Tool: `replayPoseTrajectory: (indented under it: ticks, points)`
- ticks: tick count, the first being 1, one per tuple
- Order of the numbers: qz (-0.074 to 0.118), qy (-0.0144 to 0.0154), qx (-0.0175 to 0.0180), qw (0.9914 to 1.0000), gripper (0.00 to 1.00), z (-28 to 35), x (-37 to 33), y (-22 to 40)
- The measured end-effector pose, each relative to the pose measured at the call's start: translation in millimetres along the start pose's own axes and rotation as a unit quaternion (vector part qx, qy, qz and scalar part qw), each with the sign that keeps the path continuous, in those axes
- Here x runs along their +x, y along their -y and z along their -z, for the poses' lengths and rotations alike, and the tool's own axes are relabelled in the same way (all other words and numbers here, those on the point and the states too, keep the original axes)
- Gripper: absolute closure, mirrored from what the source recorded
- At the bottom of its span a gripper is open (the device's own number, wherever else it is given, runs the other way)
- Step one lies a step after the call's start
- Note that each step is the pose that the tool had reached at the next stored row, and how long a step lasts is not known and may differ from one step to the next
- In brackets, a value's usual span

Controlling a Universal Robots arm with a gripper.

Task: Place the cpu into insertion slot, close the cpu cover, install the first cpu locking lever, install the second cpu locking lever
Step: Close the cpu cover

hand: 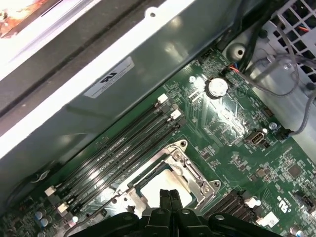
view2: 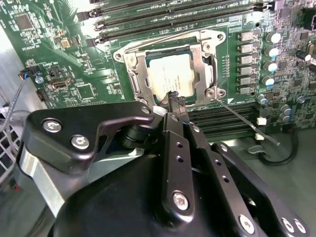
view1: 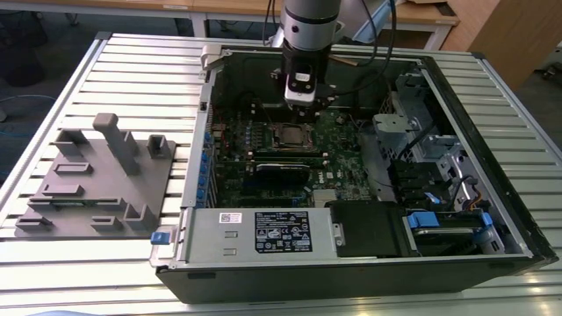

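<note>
Inside the open computer case, the cpu (view2: 170,74) lies in the insertion slot (view1: 294,136), its silver-grey top showing through the window of the cpu cover (view2: 200,64). The cover lies flat over the chip. A thin wire locking lever (view2: 244,122) sticks out from the socket corner, slanting over the black card slots. Another wire lever (view2: 158,40) runs along the socket's far side. My gripper (view2: 176,101) is shut with nothing between its fingers. Its tips hover at the socket's edge, by the middle of the cover's side. In the first wrist view the gripper (hand: 169,197) is over the cpu (hand: 153,182).
Long black memory slots (view2: 173,15) run beside the socket. The case wall (hand: 123,74) rises close behind them. Cables and drive bays (view1: 422,151) fill the exterior view's right, a power supply (view1: 255,234) the front. A grey fixture plate (view1: 97,184) lies on the slatted table at the left.
</note>
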State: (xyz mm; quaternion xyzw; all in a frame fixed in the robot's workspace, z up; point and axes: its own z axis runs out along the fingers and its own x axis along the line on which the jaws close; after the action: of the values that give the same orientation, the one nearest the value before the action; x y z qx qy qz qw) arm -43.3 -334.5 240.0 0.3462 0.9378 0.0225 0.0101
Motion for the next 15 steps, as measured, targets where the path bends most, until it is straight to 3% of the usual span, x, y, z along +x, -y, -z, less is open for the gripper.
replayPoseTrajectory:
  ticks: [8, 15]
  points:
    - [0.030, -0.0025, -0.0013, 0.99955, 0.90, 0.0, 0.3, 0.2]
    - [0.055, -0.0046, -0.0023, 0.99846, 0.90, 0.0, 0.5, 0.4]
